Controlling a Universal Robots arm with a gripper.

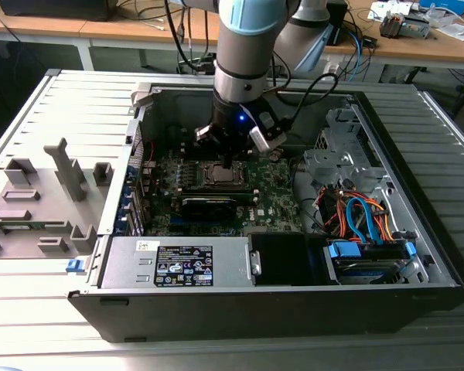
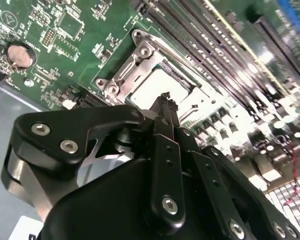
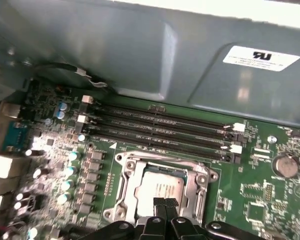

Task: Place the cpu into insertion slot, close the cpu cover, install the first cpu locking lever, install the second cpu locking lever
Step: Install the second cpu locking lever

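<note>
In the exterior view the arm reaches down into the open computer case (image 1: pixel 417 290), and the gripper (image 1: pixel 230 158) hangs just above the socket (image 1: pixel 220 173) on the green circuit board (image 1: pixel 274 197), near the board's far edge, close to the case's back wall. A memory module stands just nearside of the socket.

In the second wrist view the fingertips (image 2: pixel 166 102) are drawn together into a narrow point with nothing between them, poised over the near edge of the chip (image 2: pixel 152 87). The chip already sits in the socket, its pale metal top showing through the silver cover (image 2: pixel 124 72), which lies flat around it. A coin battery (image 2: pixel 18 55) sits well apart, toward a board corner.

In the first wrist view the chip (image 3: pixel 162 187) lies framed by the cover (image 3: pixel 132 182), with the memory slots (image 3: pixel 160 132) running alongside, between the socket and the case wall. The closed tips (image 3: pixel 165 204) hover at the chip's edge.

Judging by this, placing and covering look done and the levers are the work in hand. Doing that well means pressing with the clenched tips squarely on the thin lever, not on the chip's top, and pushing down steadily so it cannot slip off sideways.
</note>
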